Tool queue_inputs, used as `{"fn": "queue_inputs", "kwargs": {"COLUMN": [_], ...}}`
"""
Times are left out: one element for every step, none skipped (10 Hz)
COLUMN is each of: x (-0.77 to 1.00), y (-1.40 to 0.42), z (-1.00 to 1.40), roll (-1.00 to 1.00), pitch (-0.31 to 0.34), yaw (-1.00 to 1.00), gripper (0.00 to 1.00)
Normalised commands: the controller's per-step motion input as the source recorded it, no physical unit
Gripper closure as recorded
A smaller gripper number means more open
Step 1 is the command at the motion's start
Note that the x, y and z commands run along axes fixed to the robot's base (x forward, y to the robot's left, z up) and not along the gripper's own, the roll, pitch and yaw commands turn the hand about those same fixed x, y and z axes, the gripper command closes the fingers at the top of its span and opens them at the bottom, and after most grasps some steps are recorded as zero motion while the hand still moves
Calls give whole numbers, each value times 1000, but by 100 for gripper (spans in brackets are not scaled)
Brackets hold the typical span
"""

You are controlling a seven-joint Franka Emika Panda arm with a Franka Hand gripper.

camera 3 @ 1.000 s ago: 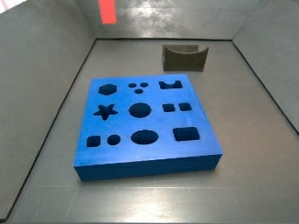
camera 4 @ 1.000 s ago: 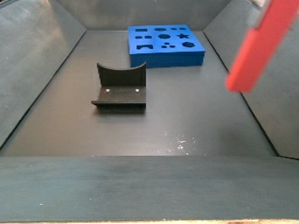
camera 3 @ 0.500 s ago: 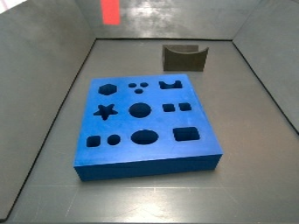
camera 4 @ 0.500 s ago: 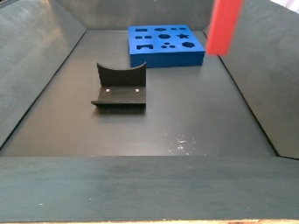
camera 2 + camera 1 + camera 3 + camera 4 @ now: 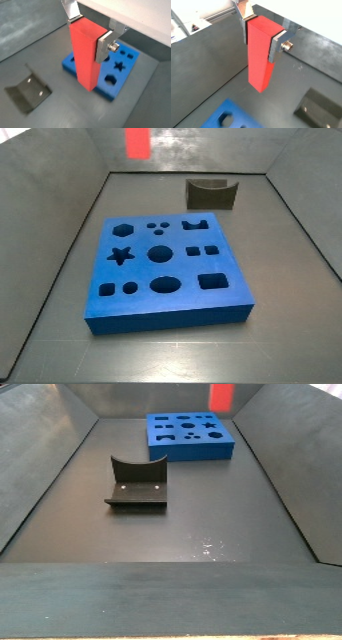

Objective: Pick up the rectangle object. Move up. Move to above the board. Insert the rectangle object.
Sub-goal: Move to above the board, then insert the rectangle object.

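My gripper [image 5: 260, 29] is shut on the upper end of the long red rectangle object [image 5: 261, 55], which hangs upright between the silver fingers [image 5: 276, 46]. It shows the same way in the other wrist view, gripper [image 5: 88, 28] on the rectangle object [image 5: 86, 57]. In both side views only the red block shows, high at the frame top [image 5: 136, 141] [image 5: 222, 395]; the gripper itself is out of frame there. The blue board [image 5: 167, 268] with shaped holes lies flat on the floor, also in view from the side [image 5: 190, 434] and below the block [image 5: 119, 72].
The dark fixture [image 5: 211, 194] stands on the floor beyond the board, also seen from the side [image 5: 135, 484] and in both wrist views [image 5: 28, 92] [image 5: 319, 109]. Grey tray walls [image 5: 74, 223] ring the floor.
The red block has moved with the gripper toward the board: slightly right in one side view, and left and farther away in the other, from low right to the frame top.
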Motion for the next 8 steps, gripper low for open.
{"fn": "queue_inputs", "kwargs": {"x": [476, 483, 509, 517, 441, 318, 203, 0], "y": [-1000, -1000, -1000, -1000, -798, -497, -294, -23], "z": [286, 286, 292, 295, 236, 151, 101, 0], "roll": [6, -1, -12, 11, 11, 5, 1, 0], "pitch": [127, 132, 132, 133, 147, 149, 123, 0], "yaw": [6, 7, 8, 8, 10, 8, 11, 0], "gripper": [100, 100, 100, 100, 100, 100, 100, 100]}}
